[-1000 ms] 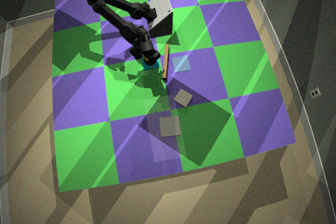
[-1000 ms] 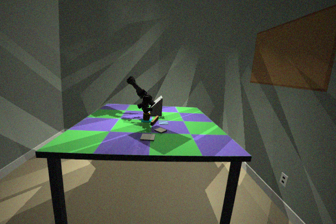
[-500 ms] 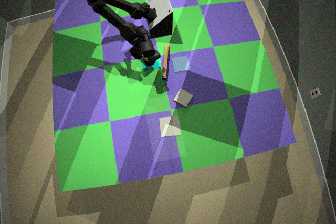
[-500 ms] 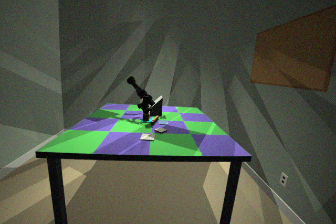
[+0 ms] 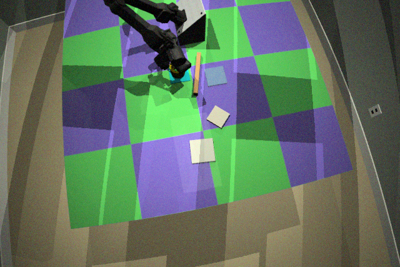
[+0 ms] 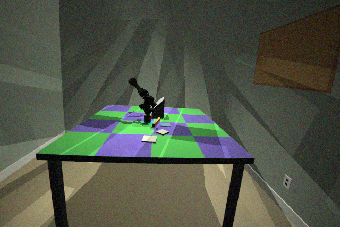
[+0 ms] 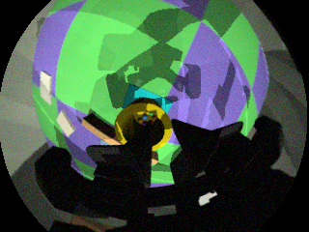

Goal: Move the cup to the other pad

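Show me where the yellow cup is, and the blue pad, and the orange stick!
Yellow cup (image 7: 165,130): wrist view, on its right rim.
Light blue pad (image 5: 215,75): top view, on the middle of its flat face.
Orange stick (image 5: 196,73): top view, halfway along its length.

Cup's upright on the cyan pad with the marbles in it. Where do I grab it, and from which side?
Take the yellow cup by its round side wall, coming straight down from above, where the gripper hangs open. It stands upright on the cyan pad with its mouth open, so a vertical approach probably keeps the marbles in. The orange bar crowds one side.
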Controlling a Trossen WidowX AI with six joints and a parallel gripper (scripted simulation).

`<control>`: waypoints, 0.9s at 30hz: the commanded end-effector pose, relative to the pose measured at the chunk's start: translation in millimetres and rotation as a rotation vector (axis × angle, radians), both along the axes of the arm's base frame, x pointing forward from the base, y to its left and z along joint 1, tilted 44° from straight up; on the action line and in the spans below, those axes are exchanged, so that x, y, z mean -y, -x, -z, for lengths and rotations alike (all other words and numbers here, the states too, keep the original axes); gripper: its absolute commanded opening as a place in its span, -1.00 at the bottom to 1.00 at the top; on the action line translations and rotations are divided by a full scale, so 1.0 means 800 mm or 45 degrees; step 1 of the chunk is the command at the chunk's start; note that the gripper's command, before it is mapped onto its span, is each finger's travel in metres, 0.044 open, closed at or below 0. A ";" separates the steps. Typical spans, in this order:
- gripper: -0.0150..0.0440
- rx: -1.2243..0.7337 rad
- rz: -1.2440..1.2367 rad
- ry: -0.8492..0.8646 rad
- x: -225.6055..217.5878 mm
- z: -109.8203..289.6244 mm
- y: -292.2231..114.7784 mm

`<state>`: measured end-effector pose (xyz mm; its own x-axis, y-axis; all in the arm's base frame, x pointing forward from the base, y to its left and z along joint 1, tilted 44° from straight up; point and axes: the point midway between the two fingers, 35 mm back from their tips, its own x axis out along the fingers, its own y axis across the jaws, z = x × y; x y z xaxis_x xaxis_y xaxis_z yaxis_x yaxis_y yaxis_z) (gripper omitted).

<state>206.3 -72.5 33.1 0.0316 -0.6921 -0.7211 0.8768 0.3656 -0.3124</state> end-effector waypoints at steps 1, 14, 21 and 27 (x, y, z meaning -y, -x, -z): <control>0.01 0.010 0.005 -0.006 -0.005 -0.005 -0.001; 0.01 0.007 0.003 -0.006 -0.019 -0.017 -0.001; 0.01 0.006 0.002 -0.005 -0.026 -0.024 -0.001; 0.01 0.005 0.001 -0.003 -0.032 -0.031 0.000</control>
